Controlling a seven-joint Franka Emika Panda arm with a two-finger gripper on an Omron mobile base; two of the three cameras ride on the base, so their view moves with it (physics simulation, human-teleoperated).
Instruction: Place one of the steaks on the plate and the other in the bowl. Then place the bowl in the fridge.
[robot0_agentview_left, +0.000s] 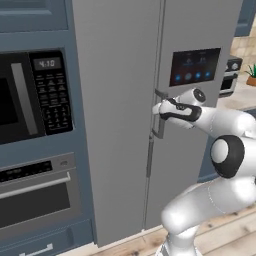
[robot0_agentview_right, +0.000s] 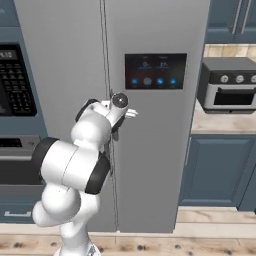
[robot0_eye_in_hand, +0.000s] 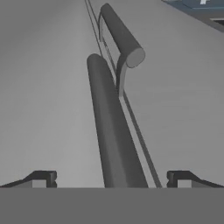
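Between the spread fingertips in the hand view ran a fridge handle (robot0_eye_in_hand: 114, 144), a long grey bar lying lengthwise midway in the gap and touching neither tip. Just beyond it stood a second handle (robot0_eye_in_hand: 122, 37), mounted on the other door, with the seam between the doors passing beside both bars. The gripper (robot0_eye_in_hand: 109, 178) stood wide open and held nothing.

The fridge (robot0_agentview_left: 120, 100) rose tall and grey, both doors closed. Its dark panel (robot0_agentview_left: 194, 66) with blue icons sat on the right door, above and to the right of the handles. The gripper (robot0_agentview_left: 158, 108) was pressed close to the door seam at handle height, and whether it touched the bar could not be told from the base views.

Left of the fridge, a microwave (robot0_agentview_left: 30, 97) sat built into the blue cabinetry with an oven (robot0_agentview_left: 37, 192) below it. Right of the fridge, a toaster oven (robot0_agentview_right: 230, 85) stood on a counter (robot0_agentview_right: 220, 122) near its back edge, above blue cabinets (robot0_agentview_right: 215, 170). A potted plant (robot0_agentview_left: 251, 76) stood farther along that counter. Wooden floor (robot0_agentview_right: 200, 235) ran along the base.
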